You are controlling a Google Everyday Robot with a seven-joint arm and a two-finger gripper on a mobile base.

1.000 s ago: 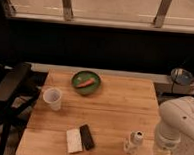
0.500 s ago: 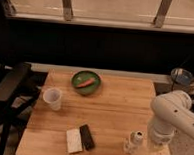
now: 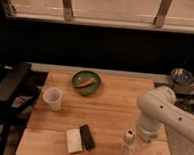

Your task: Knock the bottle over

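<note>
one small bottle [image 3: 128, 142] stands near the front edge of the wooden table [image 3: 108, 110], over on the right side. it is upright, so the knocking over is not done yet. the job looks to be at the pushing step: the big white arm [image 3: 158, 114] bends down from the right and ends just beside the bottle.

the gripper [image 3: 142, 139] is low by the table, tucked under the arm and right next to the bottle on its right side. it seems to be touching the bottle. i cannot tell how its jaws stand, since the arm hides them.

next, i think the gripper needs to keep pushing sideways to the left, high up on the bottle near the cap, so the bottle tips and falls. a low push may only slide it along the wood.

the bottle is clear plastic with a white cap on top and a pale band around it. it looks light and thin, so it should fall with a soft push.

a white cup [image 3: 52, 98] stands well apart on the left. a green bowl [image 3: 86, 83] sits at the back, and a white thing and a black thing [image 3: 87, 136] lie side by side near the front.
</note>
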